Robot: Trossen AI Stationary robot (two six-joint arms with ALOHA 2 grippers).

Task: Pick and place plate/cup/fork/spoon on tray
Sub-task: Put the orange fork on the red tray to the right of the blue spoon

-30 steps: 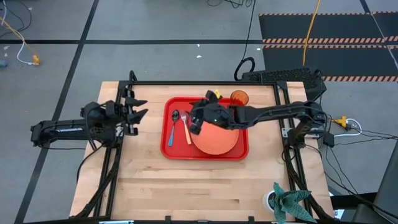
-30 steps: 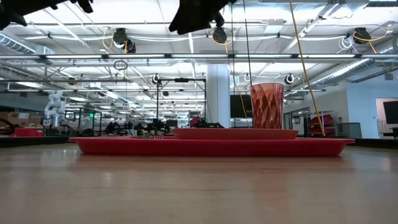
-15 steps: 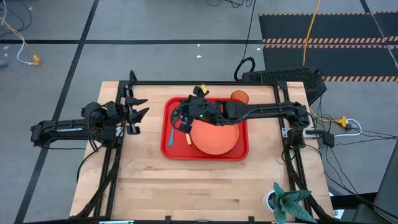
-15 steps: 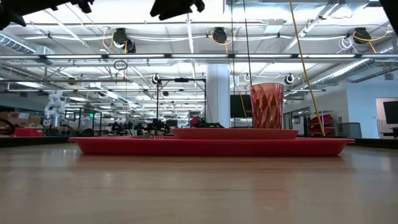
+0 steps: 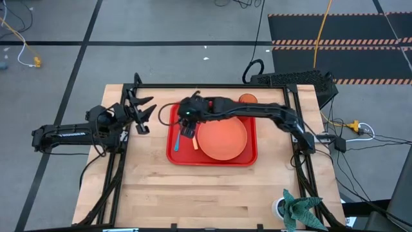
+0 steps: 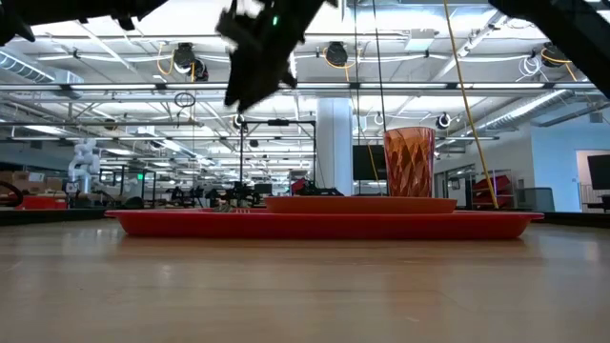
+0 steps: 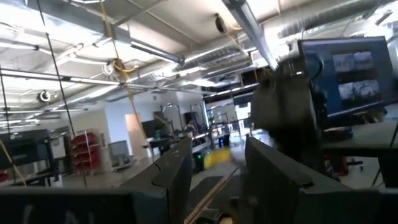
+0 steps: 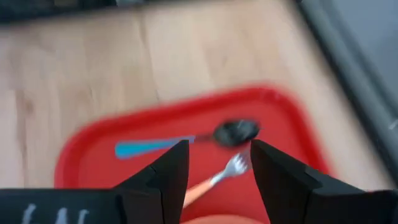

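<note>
The red tray [image 5: 250, 154] lies at the table's far middle. On it lie the orange plate [image 5: 223, 139], the blue-handled spoon [image 8: 163, 145] and the orange-handled fork [image 8: 217, 176], the last two side by side in its left part. The amber cup [image 5: 248, 99] stands at the tray's far right corner and shows upright in the low view [image 6: 410, 162]. My right gripper [image 5: 187, 131] hangs open and empty above the spoon and fork; its fingers [image 8: 166, 177] frame them in the right wrist view. My left gripper [image 5: 143, 113] is open and empty, off the tray's left edge.
The plate fills the tray's right and middle part [image 6: 360, 202]. Bare wood [image 5: 206, 193] reaches from the tray to the table's near edge. A green plant in a white pot [image 5: 297, 209] sits at the near right corner. Black frame rails [image 5: 212, 86] run along the table's sides.
My right gripper has gone from above the plate's left side toward the table's left edge, and now hangs above the spoon and fork; in the low view it has also come down. It has stayed open. Plate, cup, spoon and fork have kept still.
</note>
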